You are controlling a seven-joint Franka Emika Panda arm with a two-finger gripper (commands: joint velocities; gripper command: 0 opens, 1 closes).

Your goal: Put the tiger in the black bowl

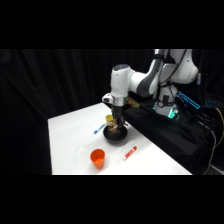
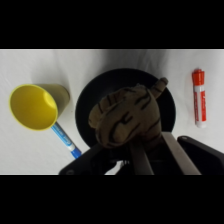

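The tiger (image 2: 127, 117), a lumpy tan toy with brown stripes, hangs right over the black bowl (image 2: 87, 105) and covers most of its inside in the wrist view. My gripper (image 2: 150, 142) is shut on the tiger's near end, and its two pale fingers (image 2: 172, 150) rise from the bottom edge. In the side view the gripper (image 1: 118, 125) points straight down over the black bowl (image 1: 116, 138) near the table's right edge, with the tiger (image 1: 116, 129) just above the rim. I cannot tell whether the toy touches the bowl's floor.
A yellow cup (image 2: 32, 106) stands upright beside the bowl, with a blue pen (image 2: 65, 139) under it. A red marker (image 2: 199, 97) lies on the bowl's other side. An orange cup (image 1: 98, 158) stands near the table's front edge. Black gear (image 1: 165, 130) lines the right edge.
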